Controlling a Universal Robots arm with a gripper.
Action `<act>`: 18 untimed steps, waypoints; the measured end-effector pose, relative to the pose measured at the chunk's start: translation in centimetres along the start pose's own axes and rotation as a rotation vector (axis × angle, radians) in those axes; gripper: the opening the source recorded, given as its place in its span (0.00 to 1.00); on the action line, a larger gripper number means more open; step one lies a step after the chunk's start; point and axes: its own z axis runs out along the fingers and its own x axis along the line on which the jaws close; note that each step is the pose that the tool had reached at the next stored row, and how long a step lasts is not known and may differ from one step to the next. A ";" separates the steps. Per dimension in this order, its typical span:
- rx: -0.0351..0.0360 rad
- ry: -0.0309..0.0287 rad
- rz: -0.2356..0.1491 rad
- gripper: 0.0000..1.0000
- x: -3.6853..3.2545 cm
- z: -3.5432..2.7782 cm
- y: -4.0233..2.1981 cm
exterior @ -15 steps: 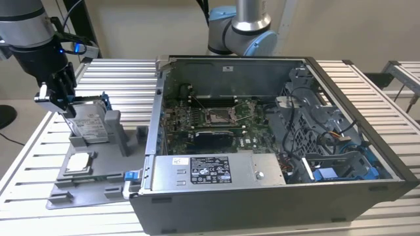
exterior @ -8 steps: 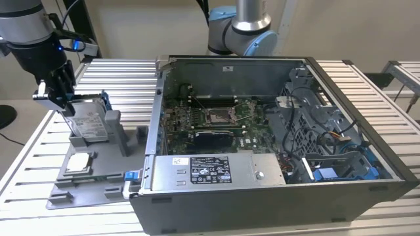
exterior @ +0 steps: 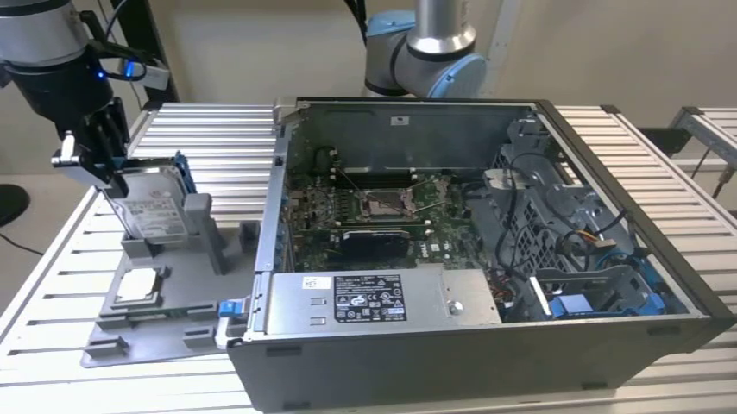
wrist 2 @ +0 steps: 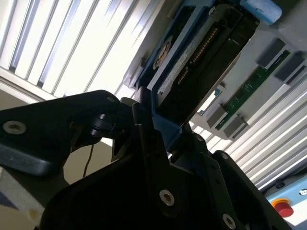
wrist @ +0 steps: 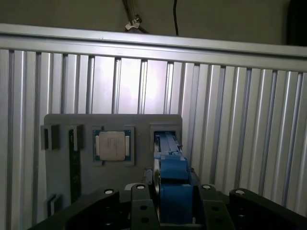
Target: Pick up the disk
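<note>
Disk [exterior: 150,205] upright in grey holder [exterior: 214,226], exterior view; first wrist view: gripper fingers [wrist: 207,205] clamp its blue bracket [wrist: 173,187].

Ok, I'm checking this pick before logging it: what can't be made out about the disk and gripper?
1. Lower edge of the disk: in the exterior view the grey holder hides it, so seated or lifted is unclear.
2. Its label face: the first wrist view sees it edge-on, behind the blue bracket.
3. Where the gripper meets it: in the second wrist view the gripper's dark body covers that.
</note>
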 end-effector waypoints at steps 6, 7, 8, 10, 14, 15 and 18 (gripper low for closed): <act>0.0000 0.0000 0.000 0.00 -0.02 -1.07 0.00; 0.0000 0.0000 0.000 0.00 -0.02 -1.26 0.00; 0.0000 0.0000 0.000 0.00 -0.02 -1.47 0.00; 0.0000 0.0000 0.000 0.00 -0.02 -1.85 0.00; -0.0001 0.0001 0.000 0.00 -0.04 -2.65 0.01; 0.0000 0.0000 0.000 0.00 -0.04 -2.86 0.01; 0.0000 0.0000 0.000 0.00 -0.05 -3.42 0.01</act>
